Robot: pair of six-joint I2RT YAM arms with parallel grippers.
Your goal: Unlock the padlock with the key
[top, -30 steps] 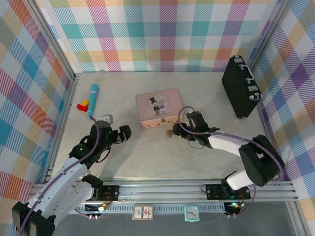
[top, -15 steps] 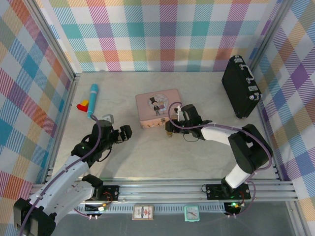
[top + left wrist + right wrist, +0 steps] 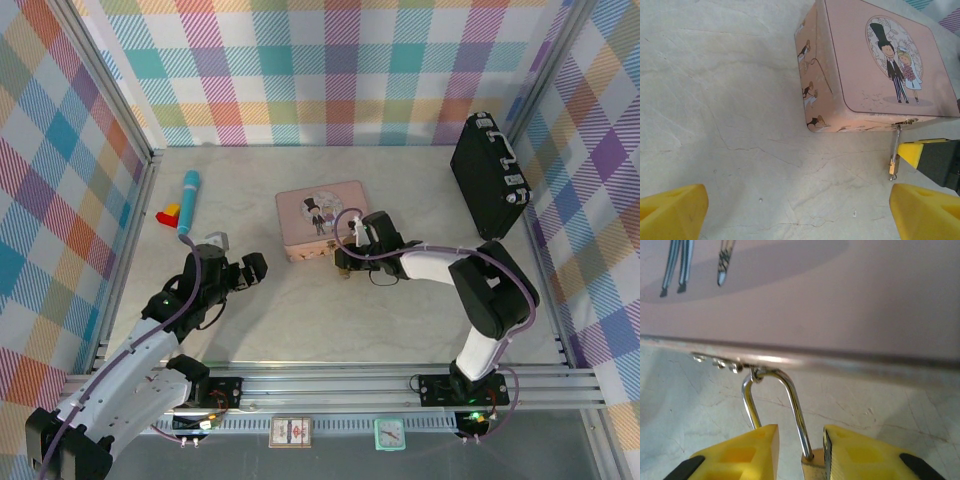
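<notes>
Padlock (image 3: 796, 415) hooked by its shackle to the front edge of the pink tin (image 3: 880, 65) on the bench (image 3: 740, 125); right jaws set closely either side of it, grip cannot be told; left jaws spread wide.

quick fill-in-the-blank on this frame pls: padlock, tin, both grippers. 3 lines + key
1. The padlock hangs by its ___ from the front edge of the pink tin.
2. The right gripper has one yellow finger on each side of the ___.
3. The left gripper stands ___ over bare table, holding nothing.

Missing words: shackle; padlock; open
</notes>
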